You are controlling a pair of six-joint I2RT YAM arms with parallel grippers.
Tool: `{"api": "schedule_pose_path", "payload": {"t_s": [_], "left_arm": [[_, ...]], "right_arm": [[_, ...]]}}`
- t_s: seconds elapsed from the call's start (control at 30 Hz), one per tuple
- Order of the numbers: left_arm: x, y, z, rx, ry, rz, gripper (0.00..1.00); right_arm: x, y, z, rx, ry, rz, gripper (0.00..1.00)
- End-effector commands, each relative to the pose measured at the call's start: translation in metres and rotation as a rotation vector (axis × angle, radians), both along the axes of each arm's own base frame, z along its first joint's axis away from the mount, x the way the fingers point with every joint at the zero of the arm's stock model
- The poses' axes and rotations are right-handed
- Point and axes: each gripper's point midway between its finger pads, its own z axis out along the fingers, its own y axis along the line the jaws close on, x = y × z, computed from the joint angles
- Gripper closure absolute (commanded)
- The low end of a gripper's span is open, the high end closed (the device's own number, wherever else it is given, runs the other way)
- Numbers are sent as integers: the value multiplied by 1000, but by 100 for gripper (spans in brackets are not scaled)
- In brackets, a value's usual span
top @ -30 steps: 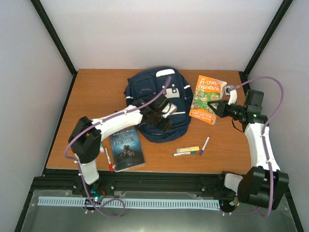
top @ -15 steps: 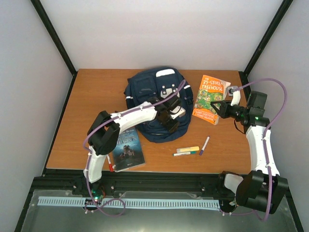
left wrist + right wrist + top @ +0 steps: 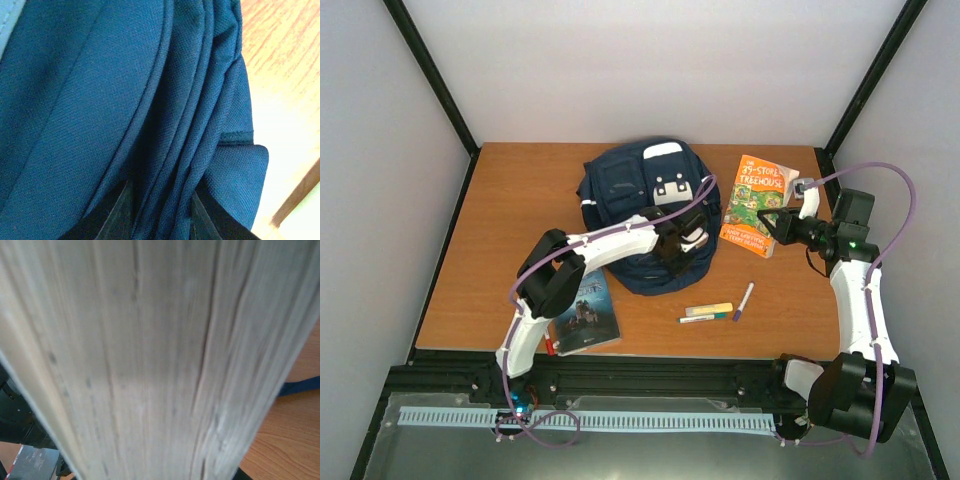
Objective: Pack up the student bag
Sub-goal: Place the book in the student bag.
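Fingers, left gripper [image 3: 157, 222]: drawn narrow on a ridge of navy folds that fills the gap between them; it looks like a pinch on the cloth.
Student bag [image 3: 645, 195]: lies front-up at the far middle of the table [image 3: 500, 200], white patches facing the camera; the left gripper has it at the near right edge.
Reason for that hold: probably to lift or steady the edge so a mouth can be opened for the books. No open zip shows in any view.
Fingers, right gripper [image 3: 782, 222]: closed on the near right edge of the orange book [image 3: 752, 198]; its page edges fill the right wrist view.
Reason for that hold: the book waits just right of the bag, likely first to go in.
Red marker [image 3: 548, 345]: near edge, beside the left arm.
Dark book [image 3: 585, 312]: flat, partly beneath the left forearm.
Yellow highlighter [image 3: 710, 309], green pen [image 3: 703, 318], purple pen [image 3: 744, 299]: loose near the front, apart from the bag.
In the way: the left arm crosses the bag's near side and covers the dark book, so that one must wait.
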Motion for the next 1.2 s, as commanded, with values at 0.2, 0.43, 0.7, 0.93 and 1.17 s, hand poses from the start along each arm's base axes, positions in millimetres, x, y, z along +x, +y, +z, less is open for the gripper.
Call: {"api": "schedule_pose_path", "payload": {"t_s": [0.2,0.43,0.7,0.93,1.17], "left_arm": [[1,-17,24,-83,-5,1,72],[15,-14,12,-21,-37,53,69],[29,-17,37,-38,-111,68,95],[40,-3,110,-101,-284,98,99],[48,15,180,-192,-444,160,99]], "right_arm": [[2,-1,19,-26,-106,16,97],[2,-2,19,-25,-106,17,97],[3,-3,17,-17,-95,10,97],[5,-7,24,40,-36,-31,97],[-5,8,9,209,212,33,97]]}}
